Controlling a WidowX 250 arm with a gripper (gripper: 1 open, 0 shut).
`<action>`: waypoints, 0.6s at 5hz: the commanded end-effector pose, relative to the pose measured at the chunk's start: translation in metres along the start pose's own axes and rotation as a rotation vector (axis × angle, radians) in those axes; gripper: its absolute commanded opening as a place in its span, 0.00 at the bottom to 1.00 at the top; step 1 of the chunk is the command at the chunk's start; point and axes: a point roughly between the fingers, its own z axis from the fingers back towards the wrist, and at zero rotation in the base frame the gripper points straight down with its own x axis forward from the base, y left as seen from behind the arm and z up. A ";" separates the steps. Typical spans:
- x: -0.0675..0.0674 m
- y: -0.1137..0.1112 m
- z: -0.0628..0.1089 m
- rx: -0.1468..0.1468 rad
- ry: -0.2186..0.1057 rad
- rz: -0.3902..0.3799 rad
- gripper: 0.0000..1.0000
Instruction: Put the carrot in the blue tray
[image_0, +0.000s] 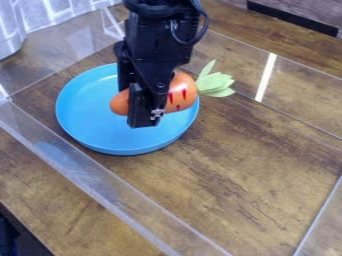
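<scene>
So I've got my gripper (144, 112) clamped on the carrot (179, 94), holding it over the blue tray (100, 130), leafy end poking out past the tray's edge. Tray's sitting on the wooden surface (254, 180), near the clear wall (83, 172).

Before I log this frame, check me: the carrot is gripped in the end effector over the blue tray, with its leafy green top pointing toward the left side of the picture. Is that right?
Not quite: the camera view shows the leafy green top pointing toward the right side of the picture. The carrot is indeed gripped in the end effector over the blue tray.
</scene>
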 end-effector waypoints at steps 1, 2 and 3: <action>0.006 0.009 0.017 0.040 -0.080 0.030 0.00; 0.011 0.014 0.015 0.044 -0.096 0.048 0.00; 0.016 0.018 0.009 0.043 -0.115 0.061 0.00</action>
